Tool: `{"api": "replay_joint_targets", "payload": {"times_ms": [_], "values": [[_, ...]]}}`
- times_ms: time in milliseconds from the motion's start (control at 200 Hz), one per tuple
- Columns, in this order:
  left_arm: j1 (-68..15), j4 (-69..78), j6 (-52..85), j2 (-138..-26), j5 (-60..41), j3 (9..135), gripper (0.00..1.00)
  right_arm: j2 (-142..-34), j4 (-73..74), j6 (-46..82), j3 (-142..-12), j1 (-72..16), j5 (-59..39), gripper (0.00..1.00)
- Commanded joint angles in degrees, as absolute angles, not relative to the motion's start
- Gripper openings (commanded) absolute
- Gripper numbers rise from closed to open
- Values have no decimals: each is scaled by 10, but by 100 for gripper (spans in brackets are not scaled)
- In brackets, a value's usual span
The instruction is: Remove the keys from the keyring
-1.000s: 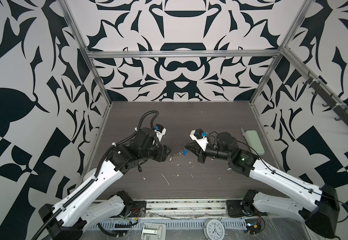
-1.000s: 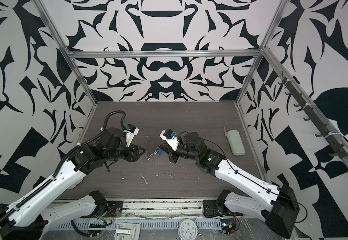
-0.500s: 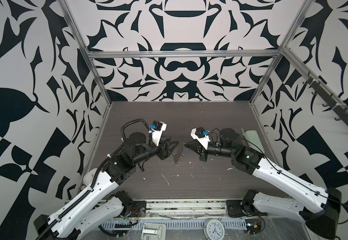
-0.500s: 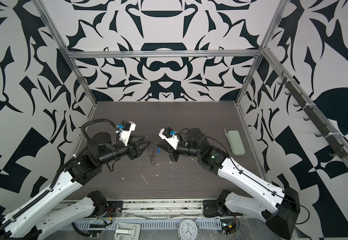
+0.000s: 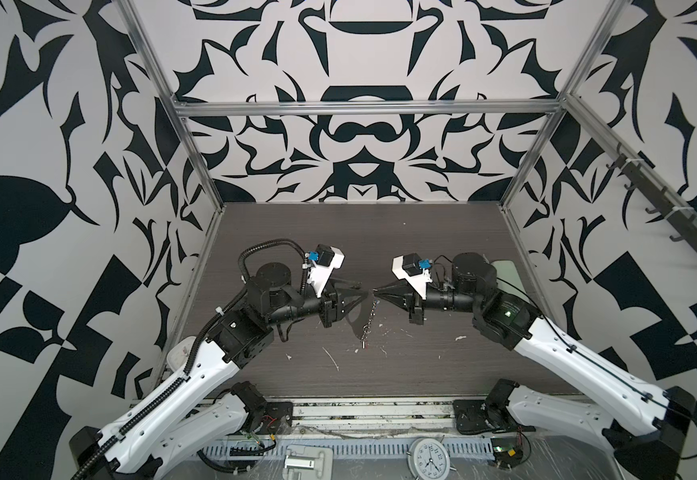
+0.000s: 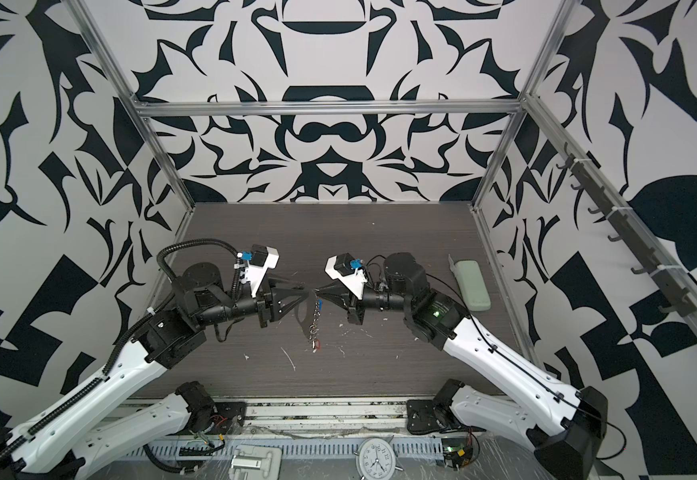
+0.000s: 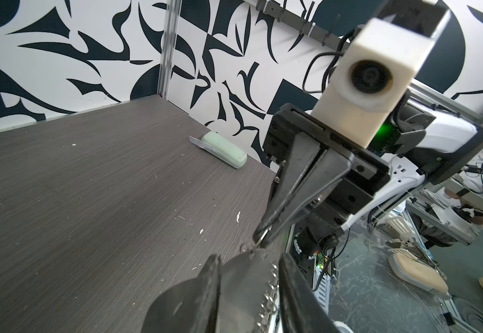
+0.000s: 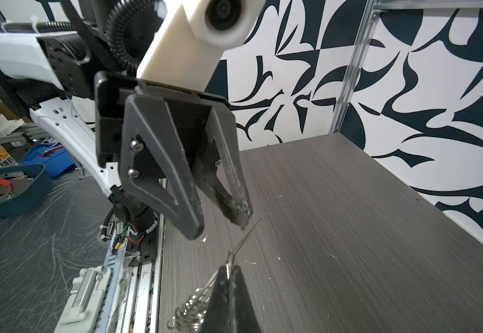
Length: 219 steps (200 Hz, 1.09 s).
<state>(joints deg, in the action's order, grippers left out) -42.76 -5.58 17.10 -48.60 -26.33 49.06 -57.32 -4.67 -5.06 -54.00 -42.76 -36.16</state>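
Keyring (image 8: 191,312) pinched in closed right end effector (image 7: 261,235); left end effector (image 8: 218,226) part-open around its loop (image 7: 246,279).

Bright even light, soft shadows; wrist views edge-warped, left gripper (image 7: 250,259) blurred

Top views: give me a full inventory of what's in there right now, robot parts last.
keyring: one, silver chain with grey loop, hanging from right hand, mid-table
keys: two, silver; red-tagged at chain's bottom, blue-tagged near its top
case: one, pale green, table's right edge
clock: one, white, front rail
hook rack: one, dark, right wall
table: one, dark wood-grain, white scraps scattered
left hand: one, black, open at the loop
right hand: one, black, shut on keyring
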Motion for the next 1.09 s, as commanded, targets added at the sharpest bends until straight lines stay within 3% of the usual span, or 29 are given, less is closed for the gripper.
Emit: {"api": "replay_joint_targets", "payload": {"times_ms": [0,700,1090], "values": [[-426,-59,165,-486,-284,502,32,-559,-18,-37,-565,-424,-389,0],[-426,-33,174,-512,-331,509,32,-580,-23,-19,-578,-424,-430,0],[-426,-30,179,-523,-344,515,17,-589,-20,-7,-581,-424,-436,0]]}}
